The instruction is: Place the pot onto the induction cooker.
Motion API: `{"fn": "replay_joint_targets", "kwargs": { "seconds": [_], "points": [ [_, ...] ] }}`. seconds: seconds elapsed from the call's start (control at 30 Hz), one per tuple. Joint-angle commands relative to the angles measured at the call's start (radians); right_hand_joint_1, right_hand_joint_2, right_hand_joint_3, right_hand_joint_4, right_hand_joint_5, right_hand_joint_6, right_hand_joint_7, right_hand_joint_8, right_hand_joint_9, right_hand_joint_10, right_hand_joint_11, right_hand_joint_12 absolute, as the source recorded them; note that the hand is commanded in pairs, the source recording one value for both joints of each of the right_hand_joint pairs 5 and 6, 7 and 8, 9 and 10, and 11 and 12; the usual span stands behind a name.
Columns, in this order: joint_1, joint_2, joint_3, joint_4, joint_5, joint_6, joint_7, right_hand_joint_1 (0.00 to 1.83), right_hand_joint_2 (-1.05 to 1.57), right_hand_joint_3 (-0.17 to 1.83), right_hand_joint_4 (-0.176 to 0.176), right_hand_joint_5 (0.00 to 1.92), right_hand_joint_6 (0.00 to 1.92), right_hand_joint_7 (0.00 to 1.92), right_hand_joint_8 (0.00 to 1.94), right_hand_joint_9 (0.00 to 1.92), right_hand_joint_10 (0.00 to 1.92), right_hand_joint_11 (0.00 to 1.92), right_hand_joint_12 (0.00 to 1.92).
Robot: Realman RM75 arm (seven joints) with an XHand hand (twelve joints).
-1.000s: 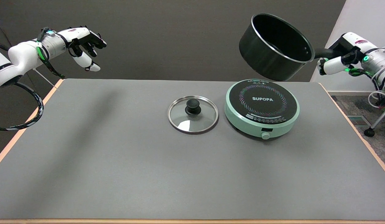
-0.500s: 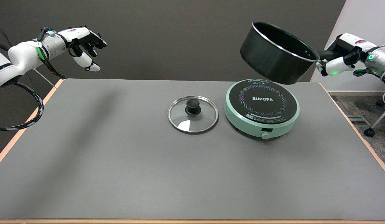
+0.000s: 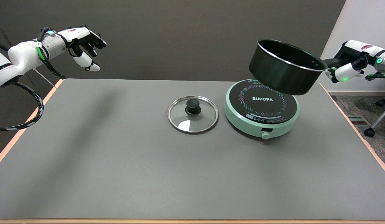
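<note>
Near the table's (image 3: pixel 117 174) middle we see a glass lid (image 3: pixel 192 114) lying flat. Just right of it, toward the far right corner, sits the mint-green induction cooker (image 3: pixel 262 107). Above its far right part hangs the black pot (image 3: pixel 285 67), tilted, not touching. Its handle runs rightward into our right hand (image 3: pixel 346 67), whose fingers are wrapped around it, gripping.

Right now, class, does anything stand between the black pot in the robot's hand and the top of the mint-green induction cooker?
Nothing visible does. The black pot, held by its handle in the right hand, hangs tilted above the cooker, whose top is bare. The glass lid lies apart, to the cooker's left.
</note>
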Motion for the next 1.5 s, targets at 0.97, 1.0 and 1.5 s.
{"fn": "replay_joint_targets", "kwargs": {
  "seconds": [0.97,1.0,1.5],
  "points": [
    [0.031,-0.002,-0.130,0.130,-0.192,0.394,-0.040,1.12,0.93,1.71,-0.113,1.66,1.66,1.66,1.66,1.66,1.66,1.66,1.66],
    [0.031,-0.002,-0.132,0.134,-0.192,0.398,-0.038,1.12,0.94,1.69,-0.111,1.67,1.67,1.67,1.67,1.67,1.67,1.67,1.67],
    [0.031,-0.003,-0.191,0.171,-0.143,0.432,-0.043,1.12,0.97,1.68,-0.110,1.68,1.68,1.68,1.68,1.68,1.68,1.68,1.68]
  ]
}}
